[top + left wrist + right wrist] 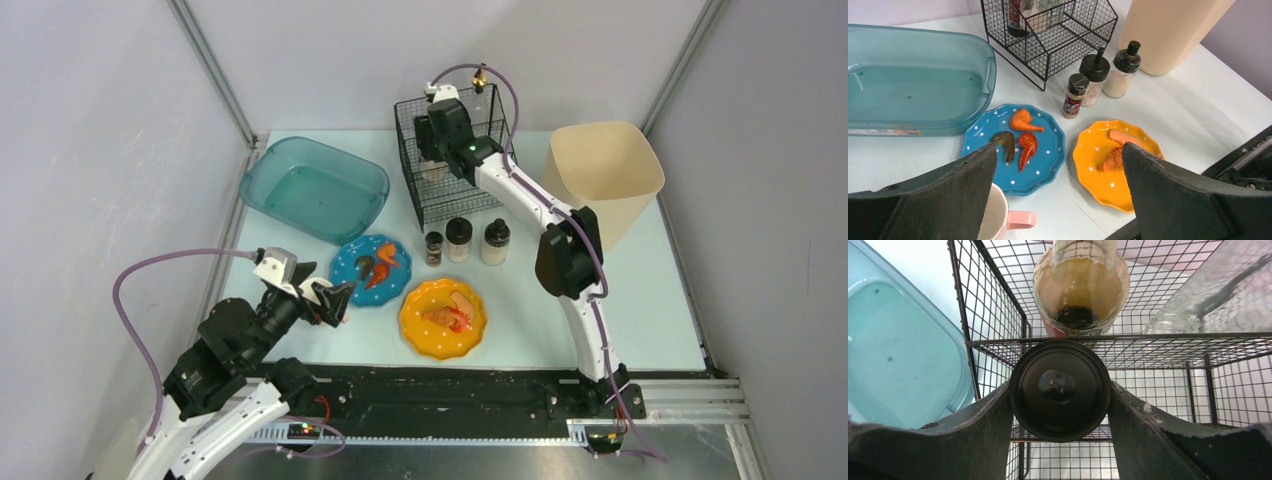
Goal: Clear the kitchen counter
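Note:
The pale mint kitchen counter [640, 300] holds a blue dotted plate [352, 262] with toy food and an orange dotted plate [420, 335] with toy food. Three spice jars [459, 240] stand in a row before a black wire rack [440, 195]. My right gripper [1060, 390] is shut on a black-lidded jar [1060, 389] at the rack, in front of another jar [1079, 287] inside it. My left gripper [1059, 150] is open and empty, hovering near the blue plate [1048, 160], over a cream cup with a pink handle [1018, 219].
A teal translucent tub [315, 188] sits at the back left. A tall beige bin [605, 175] stands at the back right. Metal frame posts rise at the far corners and the black rail [450, 385] runs along the front edge.

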`<state>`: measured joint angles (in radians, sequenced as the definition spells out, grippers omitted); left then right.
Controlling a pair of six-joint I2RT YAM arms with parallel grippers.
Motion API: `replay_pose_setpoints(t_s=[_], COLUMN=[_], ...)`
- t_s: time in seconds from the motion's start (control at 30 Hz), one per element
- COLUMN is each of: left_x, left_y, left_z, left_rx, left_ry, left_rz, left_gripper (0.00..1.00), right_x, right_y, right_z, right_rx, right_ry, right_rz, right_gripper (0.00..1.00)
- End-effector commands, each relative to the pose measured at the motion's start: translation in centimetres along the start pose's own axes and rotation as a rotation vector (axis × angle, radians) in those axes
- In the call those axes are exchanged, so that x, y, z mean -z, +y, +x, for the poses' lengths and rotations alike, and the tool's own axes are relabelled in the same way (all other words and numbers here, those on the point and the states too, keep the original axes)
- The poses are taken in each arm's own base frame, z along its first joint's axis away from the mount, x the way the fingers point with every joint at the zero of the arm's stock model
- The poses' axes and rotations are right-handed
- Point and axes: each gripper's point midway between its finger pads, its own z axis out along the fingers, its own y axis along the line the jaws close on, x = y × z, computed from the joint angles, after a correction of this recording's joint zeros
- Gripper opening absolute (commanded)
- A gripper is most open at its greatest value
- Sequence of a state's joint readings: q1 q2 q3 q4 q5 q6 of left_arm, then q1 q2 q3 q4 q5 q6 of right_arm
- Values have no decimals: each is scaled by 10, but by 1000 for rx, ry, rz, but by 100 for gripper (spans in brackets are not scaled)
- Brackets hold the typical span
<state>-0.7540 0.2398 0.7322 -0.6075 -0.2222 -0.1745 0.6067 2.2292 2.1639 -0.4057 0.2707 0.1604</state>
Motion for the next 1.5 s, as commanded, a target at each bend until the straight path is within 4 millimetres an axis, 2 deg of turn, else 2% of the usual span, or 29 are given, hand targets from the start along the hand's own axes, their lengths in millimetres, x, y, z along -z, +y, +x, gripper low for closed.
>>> replay_pose_setpoints(t_s=[0.0,0.4,0.67,0.83,0.9,0.93,1.07,1.33,1.37,1.4,1.43,1.47], left_x=[0,0,0,0,-1,-1,-1,-1,-1,-2,-1,-2], left_y=[-1,0,1,2,2,2,3,3,3,4,4,4], left_z=[-8,-8,-9,-8,-8,-8,-7,-7,-6,-6,-6,-6], left_rx=[-10,-8,-8,-9,-9,-9,-9,-11,-11,-11,-11,-11], left_ry=[-35,-38,-38,-34,-34,-34,-33,-32,-29,-29,-29,-29], left_rz=[7,1,-5,-8,-9,-8,-12,-16,-18,-19,-20,-21], left_gripper=[98,98,98,98,98,98,98,98,98,98,98,98], right_x=[-4,-25,-30,-27,-25,-22,-12,21,31,34,49,52], right_y=[10,7,4,9,13,16,19,22,21,19,19,16], right_z=[-53,-14,6,10,10,8,2,-18,-28,-26,-40,-36], right_rx=[-85,-79,-75,-71,-59,-54,-22,-2,-1,2,3,12], right_ry=[-175,-104,-64,-62,-63,-67,-88,-142,-164,-169,-200,-203], right_rz=[-27,-8,5,-4,-9,-14,-1,18,18,31,29,41], right_gripper=[13,22,47,55,60,66,75,82,82,83,83,83])
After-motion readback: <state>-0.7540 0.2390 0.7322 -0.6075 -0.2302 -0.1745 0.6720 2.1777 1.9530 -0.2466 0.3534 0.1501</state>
